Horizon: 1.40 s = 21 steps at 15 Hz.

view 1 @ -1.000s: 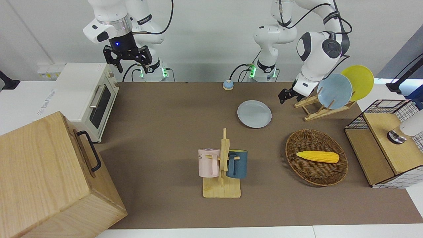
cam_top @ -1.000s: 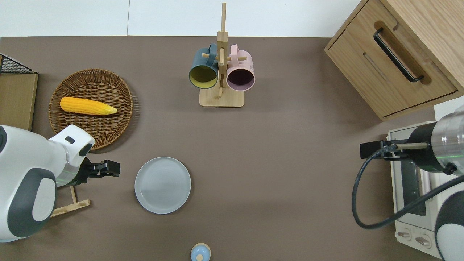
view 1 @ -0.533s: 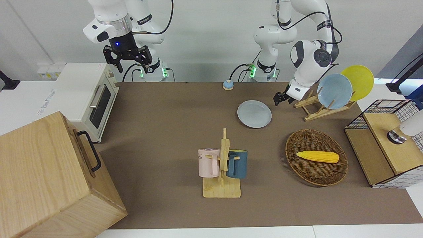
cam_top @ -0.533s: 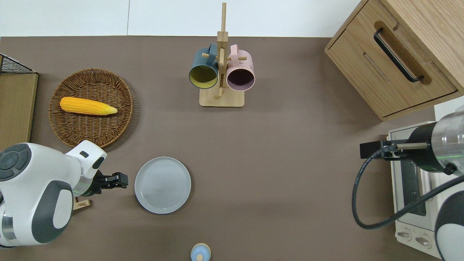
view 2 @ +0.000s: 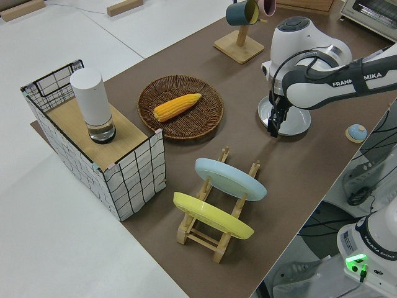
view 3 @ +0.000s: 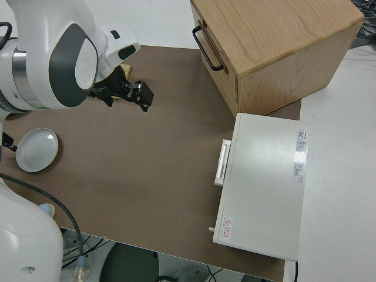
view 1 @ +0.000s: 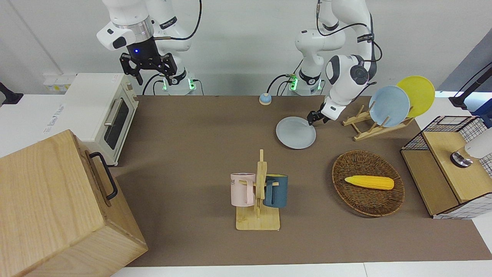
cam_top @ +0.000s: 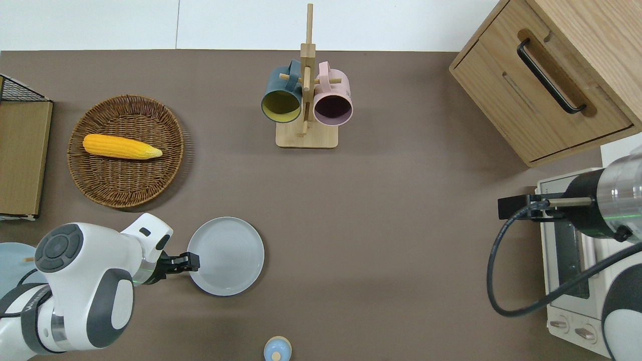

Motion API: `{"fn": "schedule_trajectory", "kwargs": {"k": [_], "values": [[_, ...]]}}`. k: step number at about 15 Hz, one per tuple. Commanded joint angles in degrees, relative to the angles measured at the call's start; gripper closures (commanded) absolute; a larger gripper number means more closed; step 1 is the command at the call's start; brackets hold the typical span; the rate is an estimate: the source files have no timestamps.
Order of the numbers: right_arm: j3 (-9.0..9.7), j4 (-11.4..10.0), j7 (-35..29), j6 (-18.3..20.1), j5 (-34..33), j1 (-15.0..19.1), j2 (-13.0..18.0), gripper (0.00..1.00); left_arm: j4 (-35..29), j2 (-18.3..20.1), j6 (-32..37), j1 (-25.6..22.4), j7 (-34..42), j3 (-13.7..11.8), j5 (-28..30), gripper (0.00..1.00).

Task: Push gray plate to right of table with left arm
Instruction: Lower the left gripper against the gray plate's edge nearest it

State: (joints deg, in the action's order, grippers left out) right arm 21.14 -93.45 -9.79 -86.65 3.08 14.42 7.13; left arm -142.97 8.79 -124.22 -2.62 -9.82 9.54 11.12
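Overhead view: left hand (cam_top: 189,261) at gray plate (cam_top: 228,255) rim (finger state unclear), right arm parked.

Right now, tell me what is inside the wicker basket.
One ear of yellow corn lies across the round wicker basket. Nothing else shows in it; the weave directly under the corn is covered.

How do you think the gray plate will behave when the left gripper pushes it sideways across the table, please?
The gray plate lies flat on the matte brown table, so it will probably slide rather than tip or roll. It looks rigid and shallow, so it should keep its shape. The left gripper meets its rim off to one side, so the plate may turn a little as it goes.
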Motion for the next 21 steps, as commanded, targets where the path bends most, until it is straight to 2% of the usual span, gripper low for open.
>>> {"fn": "schedule_trajectory", "kwargs": {"k": [1, 4, 8, 12, 13, 16, 21], "values": [[0.83, -1.56, -0.59, -0.01, 1.23, 1.40, 1.57, 0.005, -1.79, 0.61, -2.42, 0.16, 0.32, 0.65, 1.36, 0.22], [0.83, -1.56, -0.59, -0.01, 1.23, 1.40, 1.57, 0.005, -1.88, -0.88, -4.88, 0.16, 0.33, 0.65, 1.27, 0.32], [0.83, -1.56, -0.59, -0.01, 1.23, 1.40, 1.57, 0.005, -2.14, -1.76, -5.68, 0.16, 0.24, 1.09, 1.27, 0.37], [0.83, -1.56, -0.59, -0.01, 1.23, 1.40, 1.57, 0.005, -2.23, -4.31, -9.10, 0.25, 0.24, 1.27, 1.36, 0.45], [0.83, -1.56, -0.59, -0.01, 1.23, 1.40, 1.57, 0.005, -2.23, -4.40, -9.28, 0.25, 0.24, 1.62, 1.36, 0.49], [0.83, -1.56, -0.59, -0.01, 1.23, 1.40, 1.57, 0.005, -2.23, -4.40, -9.28, 0.16, 0.15, 1.71, 1.44, 0.74], [0.83, -1.56, -0.59, -0.01, 1.23, 1.40, 1.57, 0.005, -2.23, -4.40, -9.28, 0.16, -0.29, 1.71, 3.99, 0.95]]}}
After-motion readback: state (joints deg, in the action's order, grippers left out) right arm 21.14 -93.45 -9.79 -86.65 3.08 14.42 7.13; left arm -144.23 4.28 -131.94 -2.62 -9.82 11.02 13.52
